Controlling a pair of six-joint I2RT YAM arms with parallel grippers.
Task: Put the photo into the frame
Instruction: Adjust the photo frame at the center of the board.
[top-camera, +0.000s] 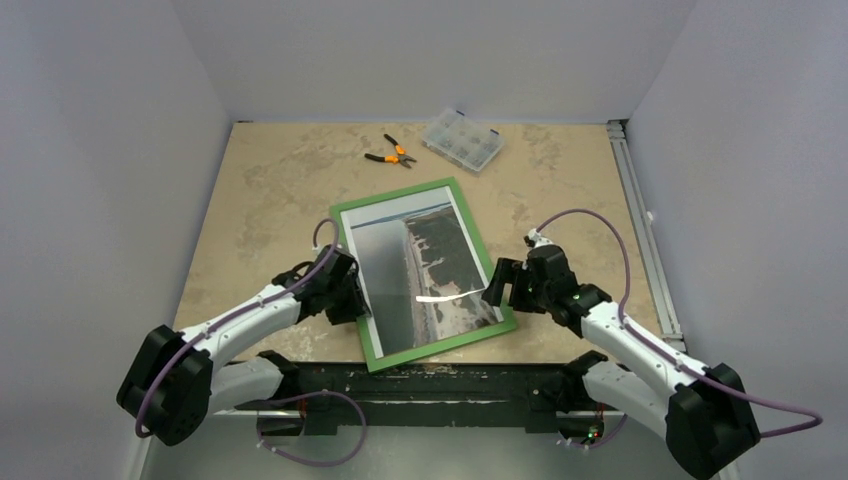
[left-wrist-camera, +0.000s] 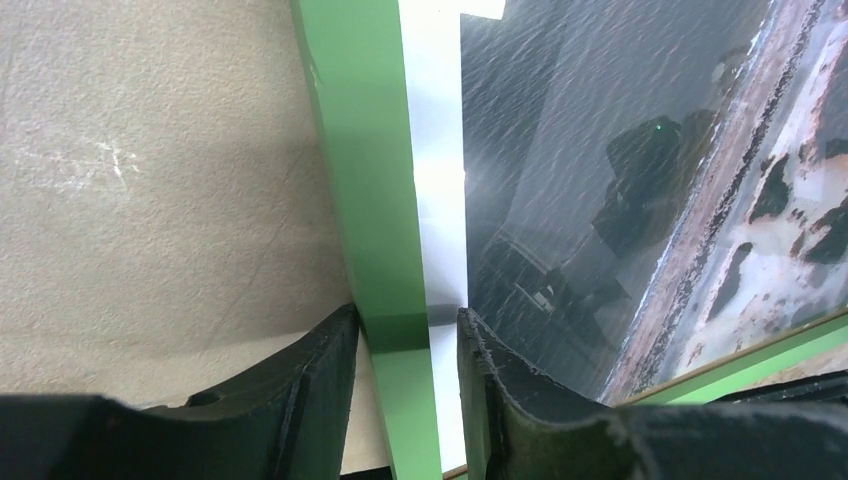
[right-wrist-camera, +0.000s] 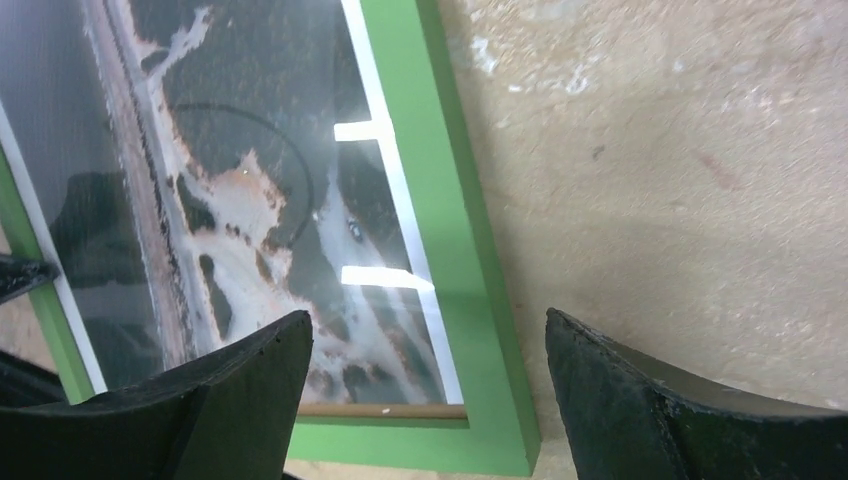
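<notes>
The frame (top-camera: 395, 194) lies flat on the table, green front up, turned slightly counter-clockwise. The photo (top-camera: 420, 270), a dark grey-and-white scene with a white border, shows through its glossy pane. My left gripper (top-camera: 355, 295) is at the frame's left rail. In the left wrist view it (left-wrist-camera: 405, 325) straddles the green rail (left-wrist-camera: 365, 150), one finger at the rail's outer edge and the other over the photo's (left-wrist-camera: 580, 120) white border, not pinching. My right gripper (top-camera: 497, 283) is open wide over the frame's near right corner (right-wrist-camera: 460, 230), one finger above the photo (right-wrist-camera: 250, 150) and one above the table.
Orange-handled pliers (top-camera: 392, 153) and a clear compartment box (top-camera: 462, 140) lie at the back of the table. A metal rail (top-camera: 640, 220) runs along the right edge. White walls close in the left, back and right sides.
</notes>
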